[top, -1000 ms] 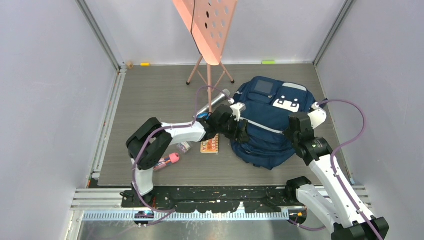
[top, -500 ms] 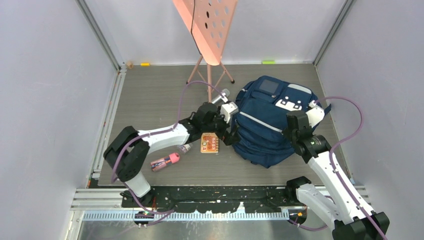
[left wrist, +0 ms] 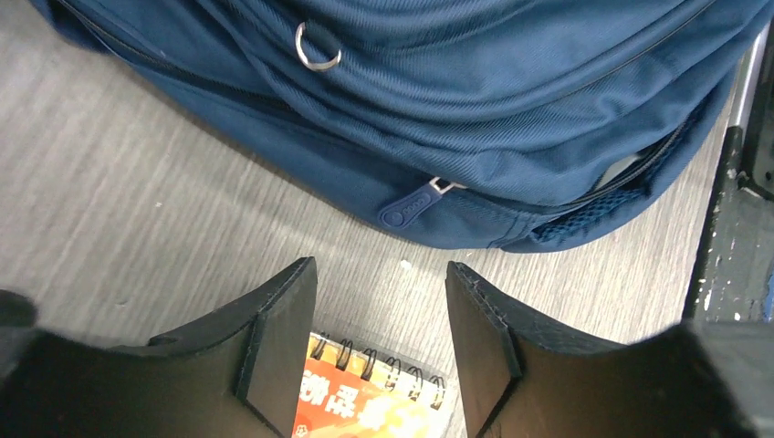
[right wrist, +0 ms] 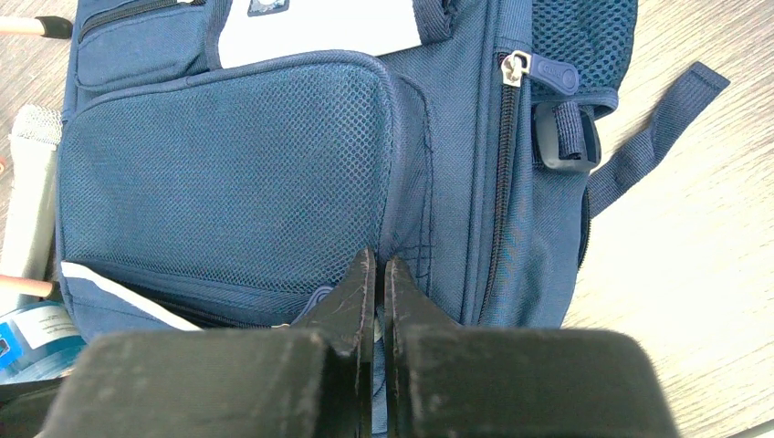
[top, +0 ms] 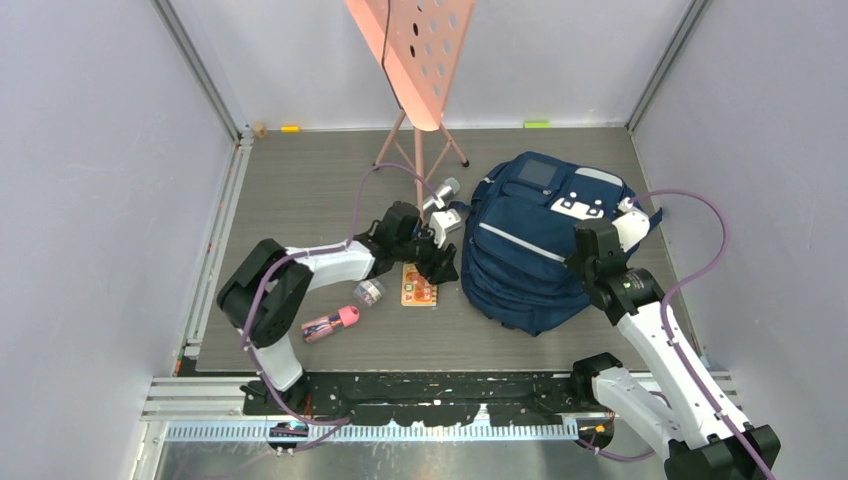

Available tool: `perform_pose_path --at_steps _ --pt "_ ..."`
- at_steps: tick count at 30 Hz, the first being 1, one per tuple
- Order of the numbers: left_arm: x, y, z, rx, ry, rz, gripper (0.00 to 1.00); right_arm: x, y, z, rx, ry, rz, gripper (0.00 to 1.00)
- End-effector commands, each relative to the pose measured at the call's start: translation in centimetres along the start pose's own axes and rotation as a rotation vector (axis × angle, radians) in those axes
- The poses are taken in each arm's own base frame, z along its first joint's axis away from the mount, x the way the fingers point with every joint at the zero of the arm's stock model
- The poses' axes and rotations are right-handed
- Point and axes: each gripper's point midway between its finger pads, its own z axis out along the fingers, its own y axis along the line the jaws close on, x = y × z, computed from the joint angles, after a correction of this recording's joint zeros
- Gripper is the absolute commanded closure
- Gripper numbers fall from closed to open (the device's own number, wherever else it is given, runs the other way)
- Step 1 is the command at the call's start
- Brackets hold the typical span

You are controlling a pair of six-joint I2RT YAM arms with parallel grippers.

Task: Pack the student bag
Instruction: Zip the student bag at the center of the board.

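Left tool: fingers spread, nothing between them, poised over a spiral notebook that lies flat on the tabletop, just beside the backpack on the left arm's side. Right tool: fingers pressed together, tips against a backpack seam beside the mesh pocket; whether any fabric is nipped cannot be told. Backpack: navy, soft, bulging, on the tabletop toward the right arm's side with its front patches up. Zip pull: on the backpack edge facing the left tool; beside it the zip gapes slightly and shows mesh lining. Sundries: a small jar and a pink-capped item past the notebook, away from the backpack; a microphone beside the backpack's far left corner. Handling note, as judgement: the step looks to be gripping the backpack's zip pull to open it. A small tab gives little purchase, so the left tool would do best to come in astride the zip pull and close firmly without pinching the cloth. It should go to the zip pull and stay clear of the backpack fabric, which could snag. The visible gap seems too narrow for the notebook, so the zip probably needs widening first while the right tool steadies the backpack.
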Motion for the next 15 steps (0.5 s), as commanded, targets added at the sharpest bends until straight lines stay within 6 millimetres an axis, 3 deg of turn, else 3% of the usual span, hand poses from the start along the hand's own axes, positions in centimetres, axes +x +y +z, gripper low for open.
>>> perform_pose_path --at_steps 1,15 --pt "-1.6 -0.2 1.2 0.050 -0.062 0.049 0.45 -3.3 2.6 -1.3 -0.090 -0.081 0.035 0.99" --pt "-2.2 -2.2 4.1 0.117 -0.034 0.113 0.53 -3.4 2.6 -1.1 -0.084 -0.083 0.022 1.00"
